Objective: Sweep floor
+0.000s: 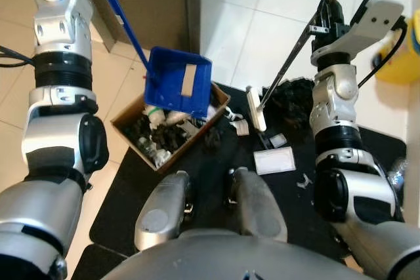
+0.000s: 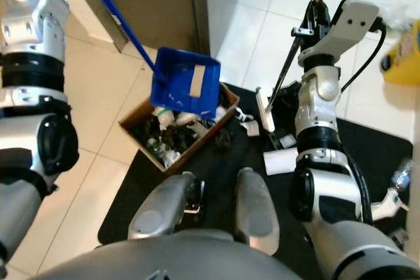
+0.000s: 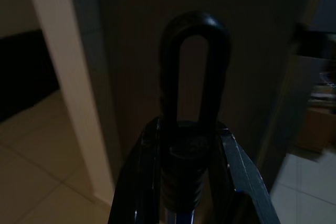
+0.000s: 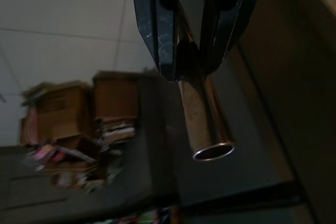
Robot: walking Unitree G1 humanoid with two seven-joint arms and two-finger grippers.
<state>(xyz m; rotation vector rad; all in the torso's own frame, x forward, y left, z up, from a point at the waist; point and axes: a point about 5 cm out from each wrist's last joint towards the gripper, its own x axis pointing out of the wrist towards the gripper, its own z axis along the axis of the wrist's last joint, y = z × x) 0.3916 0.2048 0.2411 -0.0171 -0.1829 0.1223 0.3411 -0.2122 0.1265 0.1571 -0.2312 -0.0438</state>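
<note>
Two grippers, each clamped on a handle above the cardboard box (image 1: 172,124).
Left gripper (image 3: 184,182) holds the blue dustpan (image 1: 178,80) tilted over the box; right gripper (image 4: 191,51) grips the broom (image 1: 257,108) beside it.

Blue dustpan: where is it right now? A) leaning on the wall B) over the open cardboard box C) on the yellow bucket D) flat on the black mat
B: the blue dustpan, on its long blue handle, hangs tilted over the debris-filled cardboard box.
</note>
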